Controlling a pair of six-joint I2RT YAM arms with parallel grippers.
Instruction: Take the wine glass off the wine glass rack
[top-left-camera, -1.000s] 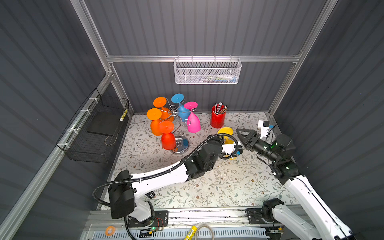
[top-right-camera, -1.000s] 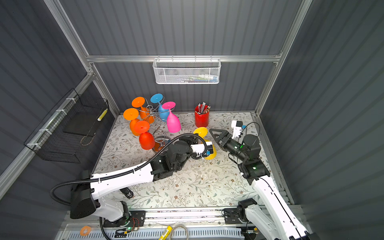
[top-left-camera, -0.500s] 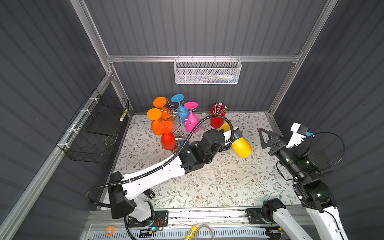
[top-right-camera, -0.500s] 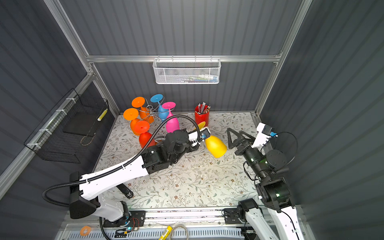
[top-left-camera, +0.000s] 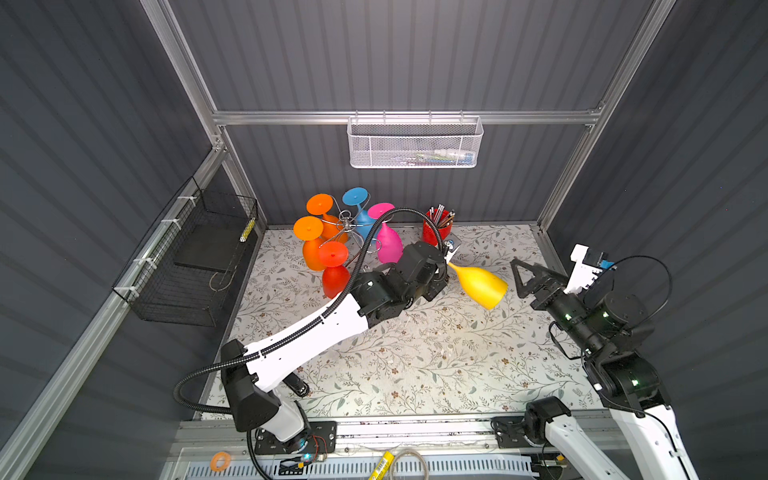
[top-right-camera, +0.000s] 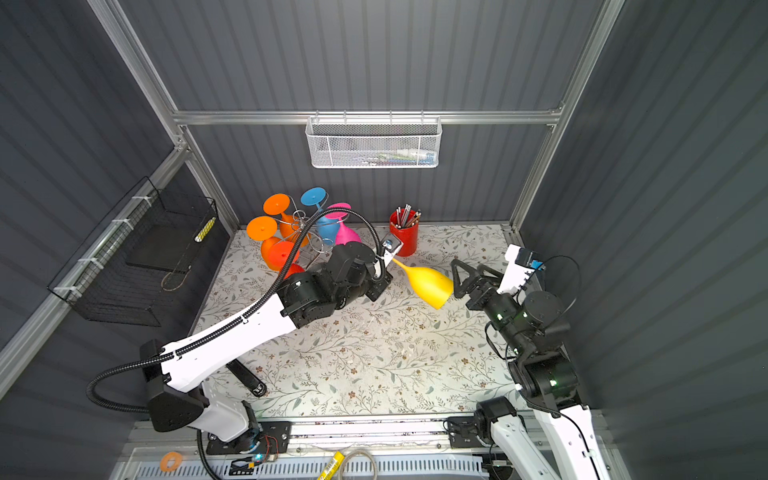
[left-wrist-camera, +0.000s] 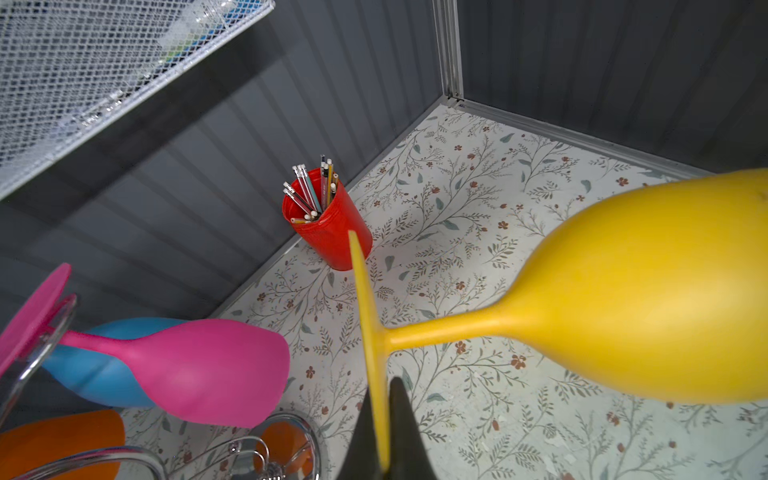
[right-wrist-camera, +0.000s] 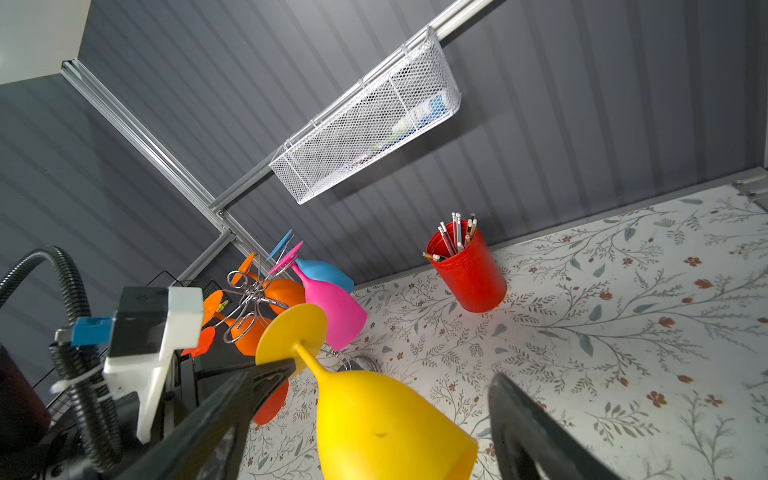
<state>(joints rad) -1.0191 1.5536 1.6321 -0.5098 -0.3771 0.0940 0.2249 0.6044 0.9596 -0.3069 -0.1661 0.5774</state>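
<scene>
The yellow wine glass (top-left-camera: 478, 284) hangs clear of the rack (top-left-camera: 345, 218), the left claw (left-wrist-camera: 382, 399) pinching its foot; the right claw (top-left-camera: 518, 278) (spread wide) should probably take the bowl.

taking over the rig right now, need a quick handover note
Left tool: shut on the foot of the yellow wine glass, holding it tilted in the air, clear of the wine glass rack.
Right tool: open, facing the glass's bowl, not gripping it.
Done: the yellow glass is off the rack.
Left: probably pass it to the right tool or set it on the mat. Five other glasses hang on the rack.
</scene>
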